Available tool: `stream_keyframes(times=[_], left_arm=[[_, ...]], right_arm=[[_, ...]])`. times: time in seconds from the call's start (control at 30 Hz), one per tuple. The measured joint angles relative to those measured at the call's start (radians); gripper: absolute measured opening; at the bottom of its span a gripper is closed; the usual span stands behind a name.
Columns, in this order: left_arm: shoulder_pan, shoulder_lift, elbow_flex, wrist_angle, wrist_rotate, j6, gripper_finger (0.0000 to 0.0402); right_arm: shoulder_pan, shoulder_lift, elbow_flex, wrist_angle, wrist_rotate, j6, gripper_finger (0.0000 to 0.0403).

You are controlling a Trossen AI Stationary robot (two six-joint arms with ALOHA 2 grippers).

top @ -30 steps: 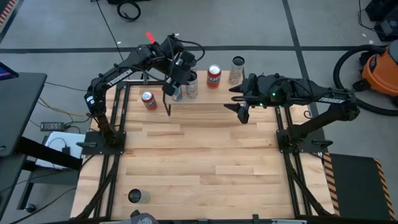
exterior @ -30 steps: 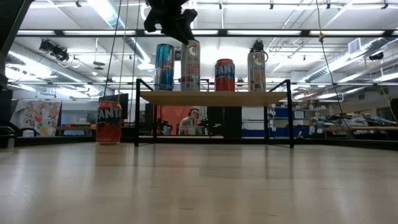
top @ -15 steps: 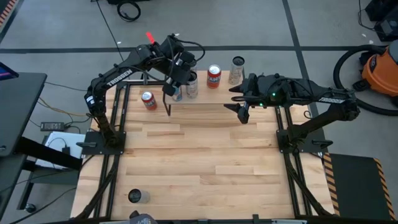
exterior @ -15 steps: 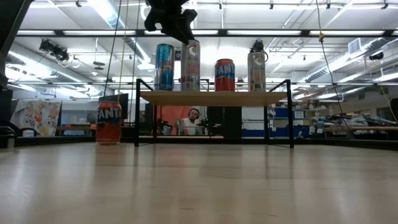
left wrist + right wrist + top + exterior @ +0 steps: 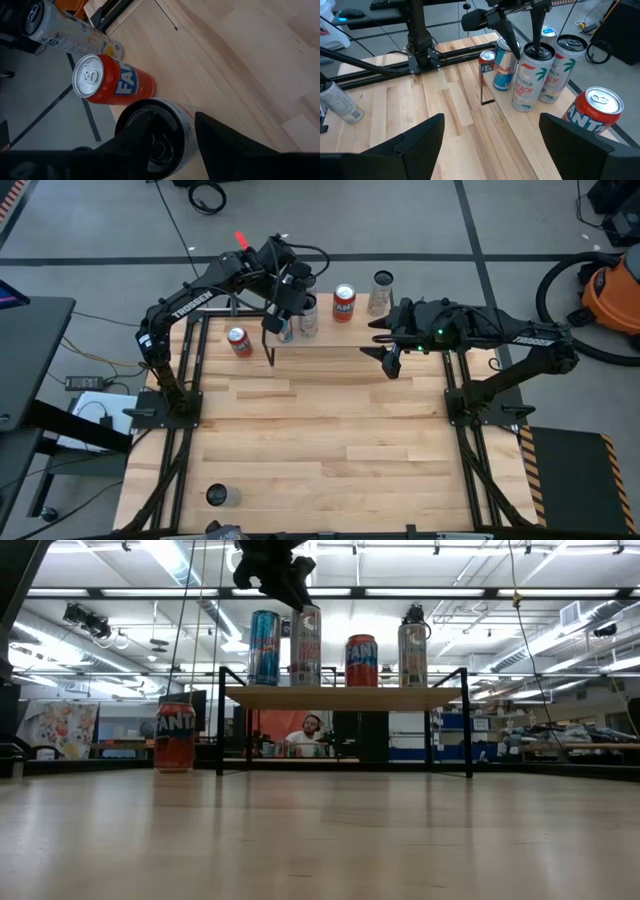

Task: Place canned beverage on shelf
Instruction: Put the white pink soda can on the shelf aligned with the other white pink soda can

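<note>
The tall pale can (image 5: pixel 529 75) stands upright on the shelf (image 5: pixel 345 697), in a row with a blue can (image 5: pixel 264 647) on one side and a red Fanta can (image 5: pixel 361 660) and a slim silver can (image 5: pixel 412 653) on the other, and a second pale can behind it. It looks a thin-walled aluminium thing — smooth, a bit slippery and easy to dent if squeezed hard, light if empty but bottom-heavy enough to stand if full, though I cannot tell which. Being tall and narrow it would tip easily, so a hold across the upper wall or the rim suits it. The left tool (image 5: pixel 172 132) is directly above it, pointing down at a slant, its fingers part-open and straddling the can's rim, one seemingly inside the dark mouth; whether they pinch it I cannot tell. That arm reaches out high over the shelf, wrist bent down. Another Fanta can (image 5: pixel 239 341) waits on the counter (image 5: pixel 320 430) off to that tool's near side, beside the shelf's end. The right tool (image 5: pixel 389 352) hovers wide open and empty, just short of the shelf, levelled toward the row of cans.
</note>
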Motion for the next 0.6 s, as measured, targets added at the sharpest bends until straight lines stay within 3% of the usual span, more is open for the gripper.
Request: stream_keyframes(times=[0.6], left_arm=[[0.0, -0.001, 0.001, -0.003, -0.018, -0.035, 0.0156]], right_arm=[[0.0, 0.0, 0.0, 0.0, 0.0, 0.001, 0.0336]])
